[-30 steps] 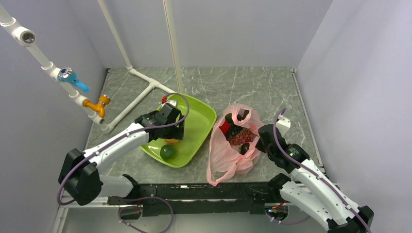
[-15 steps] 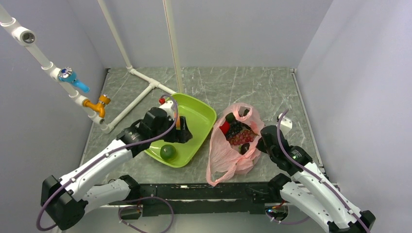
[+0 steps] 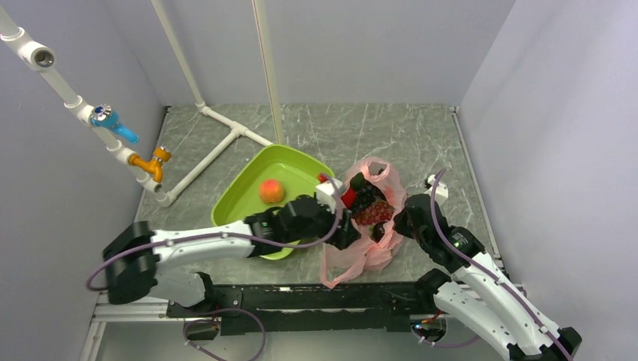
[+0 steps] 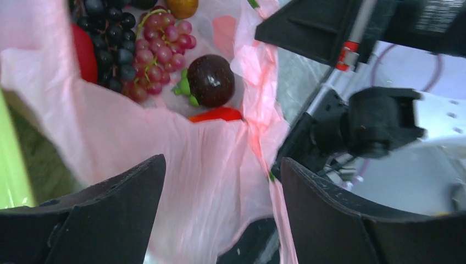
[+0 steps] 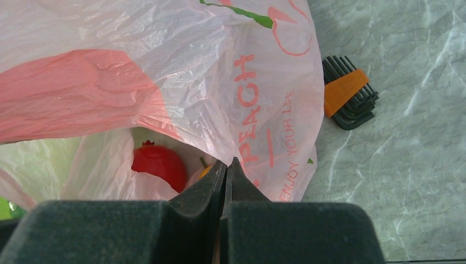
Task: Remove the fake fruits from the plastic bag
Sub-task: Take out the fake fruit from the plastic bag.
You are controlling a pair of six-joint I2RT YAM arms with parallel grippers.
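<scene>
Well to the left of the pink plastic bag (image 3: 342, 259), white pipes (image 3: 207, 162) with a blue valve (image 3: 113, 120) and an orange tap (image 3: 154, 162) stand at the edge of the grey marbled table (image 3: 391, 135). Just beside the bag on its left lies a lime-green tray (image 3: 241, 199), and an orange peach (image 3: 271, 191) sits in it, apart from the bag. The left arm reaches across the tray's near corner, and the left gripper (image 4: 220, 181) hangs at the bag's left side over its mouth, jaws spread wide with nothing between them. The bag lies on the table between the two grippers, its mouth open. Inside it, from left to right in the left wrist view, are a red apple (image 4: 83, 52), a dark grape bunch (image 4: 110, 44), a red grape bunch (image 4: 159, 55) and a dark round fruit (image 4: 210, 80) with a green calyx. Another red fruit (image 5: 158, 165) shows in a gap between the folds of film in the right wrist view. Printed in red on the bag's side are "PEACH" and "ENJOY YOUR LIFE". At the bag's right rim the right gripper (image 5: 226, 168) is closed tight, pinching the bag's thin film. To the right of the bag in that view, a set of black hex keys (image 5: 351, 104) in an orange holder lies on the table, clear of the plastic.
</scene>
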